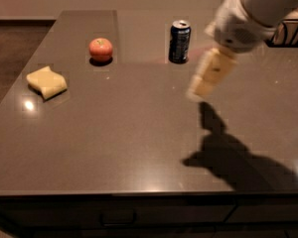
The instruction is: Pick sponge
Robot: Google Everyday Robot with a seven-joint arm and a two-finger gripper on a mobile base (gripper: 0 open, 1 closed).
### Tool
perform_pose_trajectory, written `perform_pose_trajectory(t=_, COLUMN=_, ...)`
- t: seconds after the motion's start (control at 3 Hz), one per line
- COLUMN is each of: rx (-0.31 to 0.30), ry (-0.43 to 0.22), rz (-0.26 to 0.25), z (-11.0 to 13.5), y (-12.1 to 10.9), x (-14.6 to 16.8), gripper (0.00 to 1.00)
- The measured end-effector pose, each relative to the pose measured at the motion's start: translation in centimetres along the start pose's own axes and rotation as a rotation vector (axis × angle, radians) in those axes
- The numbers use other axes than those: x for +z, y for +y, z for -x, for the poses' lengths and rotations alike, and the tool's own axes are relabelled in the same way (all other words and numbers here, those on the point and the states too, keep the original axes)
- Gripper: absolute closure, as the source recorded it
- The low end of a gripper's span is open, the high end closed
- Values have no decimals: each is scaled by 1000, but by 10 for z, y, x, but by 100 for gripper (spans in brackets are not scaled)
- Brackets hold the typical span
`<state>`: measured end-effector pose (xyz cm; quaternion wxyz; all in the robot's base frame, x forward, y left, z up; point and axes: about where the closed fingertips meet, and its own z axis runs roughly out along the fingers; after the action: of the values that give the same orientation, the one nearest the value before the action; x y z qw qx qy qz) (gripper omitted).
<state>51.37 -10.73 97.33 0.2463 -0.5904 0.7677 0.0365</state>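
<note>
The sponge point(46, 82), a pale yellow flat block with wavy edges, lies on the dark table point(114, 148) at the left. My gripper point(202, 87) hangs above the table's middle right, its cream-yellow fingers pointing down and left. It is far to the right of the sponge and holds nothing that I can see. The arm comes in from the top right corner.
A red-orange apple point(100, 49) sits behind and to the right of the sponge. A dark blue can point(179, 41) stands upright behind the gripper. A black wire basket point(293, 31) is at the far right edge. The arm's shadow point(228, 152) falls on the table's right front.
</note>
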Motion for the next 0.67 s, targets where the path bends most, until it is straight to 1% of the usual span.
perform_pose_trajectory(t=0.33, rx=23, ry=-79, rz=10, z=56, y=-11, x=29, gripper=0)
perform_pose_trajectory(t=0.67, rx=26, ry=-127, rz=5, z=115, y=-17, x=56, gripper=0)
